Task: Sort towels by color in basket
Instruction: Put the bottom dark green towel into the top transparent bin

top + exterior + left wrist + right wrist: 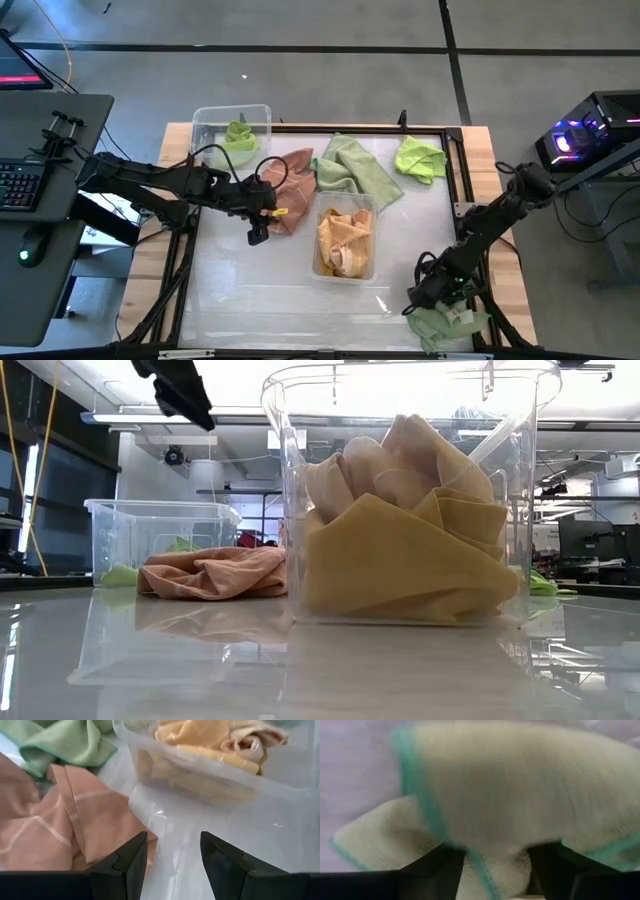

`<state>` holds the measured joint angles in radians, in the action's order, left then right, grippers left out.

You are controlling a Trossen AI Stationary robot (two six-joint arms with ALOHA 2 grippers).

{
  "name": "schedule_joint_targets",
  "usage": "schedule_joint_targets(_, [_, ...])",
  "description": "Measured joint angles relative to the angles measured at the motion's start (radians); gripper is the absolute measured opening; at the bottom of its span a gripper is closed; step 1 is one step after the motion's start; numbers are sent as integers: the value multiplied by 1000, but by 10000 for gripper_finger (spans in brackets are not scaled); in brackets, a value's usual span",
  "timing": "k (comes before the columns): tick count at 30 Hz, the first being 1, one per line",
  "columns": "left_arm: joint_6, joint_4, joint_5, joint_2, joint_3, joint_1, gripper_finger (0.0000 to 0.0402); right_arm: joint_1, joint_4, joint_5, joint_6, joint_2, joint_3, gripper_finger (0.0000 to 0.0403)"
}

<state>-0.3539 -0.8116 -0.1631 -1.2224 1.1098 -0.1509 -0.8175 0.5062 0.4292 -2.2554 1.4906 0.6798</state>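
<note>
A salmon pink towel [288,185] [75,820] lies crumpled on the table left of a clear basket [316,240] that holds mustard yellow towels [345,240] [400,550]. My left gripper [256,236] [172,845] hangs open well above the table beside the pink towel's near corner and touches nothing. At the near right corner a pale sage towel [450,325] [510,785] lies bunched on the table's edge. My right gripper [425,298] [495,855] is down on it, open, pointing steeply down, with a hump of the cloth between its fingers. My right gripper comes at the pale sage towel from above, and a raised fold with a teal hem [480,865] stands between its two spread fingers. The view is blurred, so I cannot tell whether the fingers touch the cloth. The towel rests on the table.
A second clear basket [205,115] at the far left holds a lime green towel [238,138]. A sage green towel [355,170] and a lime green one [420,158] lie spread at the far side. Bare table lies near the front, left of the right gripper.
</note>
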Motion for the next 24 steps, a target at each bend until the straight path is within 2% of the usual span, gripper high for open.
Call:
schedule_joint_targets(3, [27, -5, -38, 0, 23, 0, 170, -10, -109, -7, -27, -5, -67, 169])
schedule_joint_targets(6, [65, -6, -92, 0, 54, 0, 170, -13, -124, -31, -34, -6, -101, 119])
schedule_joint_targets(10, [123, 7, -138, 0, 98, 10, 170, 0, -122, -124, -33, -7, -97, 38])
schedule_joint_targets(12, [148, 9, -144, 0, 125, 17, 170, 5, -92, -197, -31, -6, -70, 14])
schedule_joint_targets(14, [172, 14, -151, 0, 151, 24, 170, 3, -12, -262, -32, -11, -21, 16])
schedule_joint_targets(18, [240, 38, -164, 0, 198, 27, 170, -6, 290, -362, -16, -51, 137, 21])
schedule_joint_targets(24, [360, 142, -166, 0, 240, 27, 170, 10, 768, -391, 8, -128, 493, 10])
